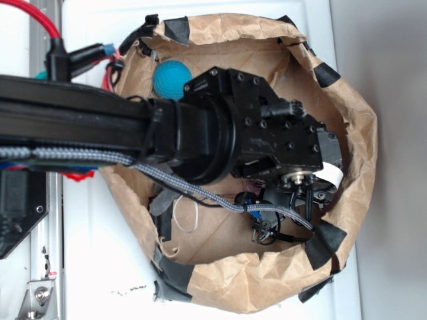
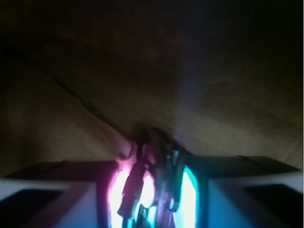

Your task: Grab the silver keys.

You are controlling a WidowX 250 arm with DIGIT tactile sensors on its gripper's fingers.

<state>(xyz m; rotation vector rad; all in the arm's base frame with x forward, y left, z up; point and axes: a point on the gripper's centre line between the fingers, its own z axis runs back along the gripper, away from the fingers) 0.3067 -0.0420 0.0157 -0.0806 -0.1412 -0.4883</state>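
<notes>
From the exterior view I see my arm (image 1: 100, 127) reaching from the left into the paper bag (image 1: 267, 273). A teal ball (image 1: 170, 79) lies at the bag's far left, a white cord loop (image 1: 185, 215) on its floor. The gripper (image 1: 280, 223) sits low at the near right, its state unclear here.

In the wrist view, the fingers (image 2: 80, 199) are clamped on the keys (image 2: 152, 175), which stand between them against the dark paper.
</notes>
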